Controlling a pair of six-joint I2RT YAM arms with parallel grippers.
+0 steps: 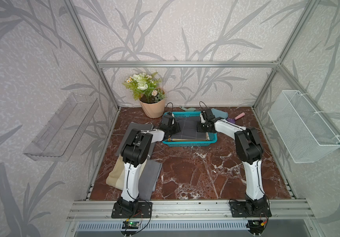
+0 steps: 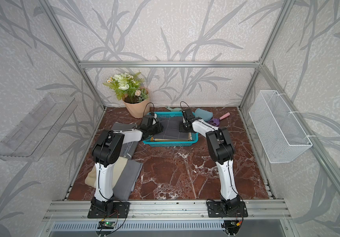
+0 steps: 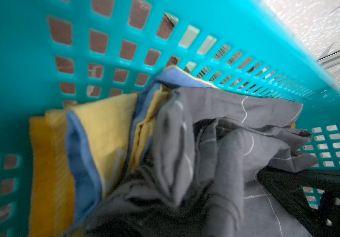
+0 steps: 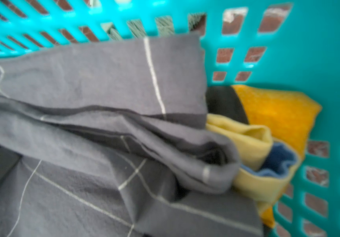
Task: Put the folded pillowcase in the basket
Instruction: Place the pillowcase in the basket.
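Note:
The teal basket (image 1: 189,144) (image 2: 171,144) stands at the back middle of the marble table. In it lies the folded pillowcase (image 1: 187,128) (image 2: 171,128), dark grey with thin white grid lines, on top of yellow and blue cloths (image 3: 103,123) (image 4: 255,141). My left gripper (image 1: 174,130) (image 2: 157,129) is down at its left end and my right gripper (image 1: 200,127) (image 2: 183,128) at its right end. In both wrist views the grey cloth (image 3: 216,127) (image 4: 93,71) bunches together where the jaws are and hides the fingers. Teal walls (image 3: 21,41) (image 4: 318,61) surround it.
A potted flower bunch (image 1: 152,106) stands just left of the basket's back corner. Folded grey (image 1: 150,178) and beige (image 1: 114,174) cloths lie under the left arm. Slate-blue items (image 1: 218,112) sit behind the basket and a purple tool to its right. A white wire basket (image 1: 304,125) and clear tray (image 1: 62,127) hang on the side walls.

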